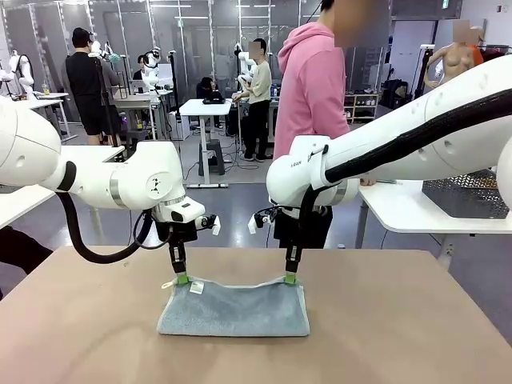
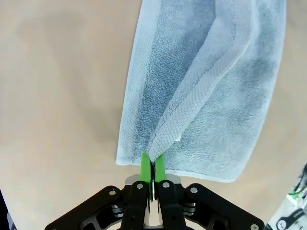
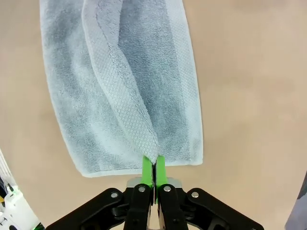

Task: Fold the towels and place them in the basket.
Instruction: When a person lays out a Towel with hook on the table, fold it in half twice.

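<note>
The left gripper (image 1: 182, 278) is clenched on the far-left corner of the pale blue-grey towel (image 1: 236, 310). The towel lies on the tan table (image 1: 72, 336) with its far edge lifted just off the cloth beneath. At the towel's far-right corner the right gripper (image 1: 290, 278) is pinched shut on the hem in the same way. Each holds only a thin bite of hem, so I judge a slip at either corner the main risk. Uneven travel by the two arms would lay the fold skewed. Both wrist views show the raised layer ridged toward the fingers, which could press in as a crease. The lower layer may also drag on the smooth, matte tabletop. Far left of the towel, people stand at workbenches in an open lab. Directly behind it a person (image 1: 314, 88) in a pink hoodie stands at the far side. The basket (image 1: 472, 194) sits to the towel's far right on a white side table (image 1: 400, 212), well apart.
</note>
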Action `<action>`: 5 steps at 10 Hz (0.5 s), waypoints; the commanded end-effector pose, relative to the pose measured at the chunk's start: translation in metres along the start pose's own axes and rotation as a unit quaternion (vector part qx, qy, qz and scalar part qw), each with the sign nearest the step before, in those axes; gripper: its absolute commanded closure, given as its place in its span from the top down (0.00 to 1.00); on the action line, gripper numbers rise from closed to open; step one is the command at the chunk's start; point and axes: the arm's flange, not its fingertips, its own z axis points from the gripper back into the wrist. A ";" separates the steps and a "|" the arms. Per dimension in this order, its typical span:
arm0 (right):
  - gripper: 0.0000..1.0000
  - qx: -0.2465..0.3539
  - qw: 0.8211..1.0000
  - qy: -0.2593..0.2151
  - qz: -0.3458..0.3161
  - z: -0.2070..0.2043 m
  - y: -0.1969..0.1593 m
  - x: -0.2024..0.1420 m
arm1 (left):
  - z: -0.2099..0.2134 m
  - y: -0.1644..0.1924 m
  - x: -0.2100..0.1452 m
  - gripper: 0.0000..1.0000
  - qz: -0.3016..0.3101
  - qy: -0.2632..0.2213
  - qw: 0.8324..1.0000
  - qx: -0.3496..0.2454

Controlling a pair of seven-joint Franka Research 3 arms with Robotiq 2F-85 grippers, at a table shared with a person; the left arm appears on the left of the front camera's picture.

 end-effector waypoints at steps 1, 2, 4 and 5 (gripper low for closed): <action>0.07 -0.013 0.999 0.002 -0.037 0.002 -0.003 0.004 | 0.001 -0.001 0.002 0.04 0.010 0.006 1.000 0.017; 0.23 -0.013 0.999 0.002 -0.037 0.002 -0.003 0.002 | 0.000 -0.002 0.002 0.04 0.009 0.000 1.000 0.017; 0.51 -0.015 0.999 0.007 -0.037 0.001 0.000 -0.002 | 0.001 -0.004 0.002 0.31 0.002 0.000 1.000 0.022; 0.60 -0.020 0.999 0.006 -0.036 0.004 0.002 -0.003 | 0.003 -0.005 0.002 0.64 -0.005 -0.002 1.000 0.027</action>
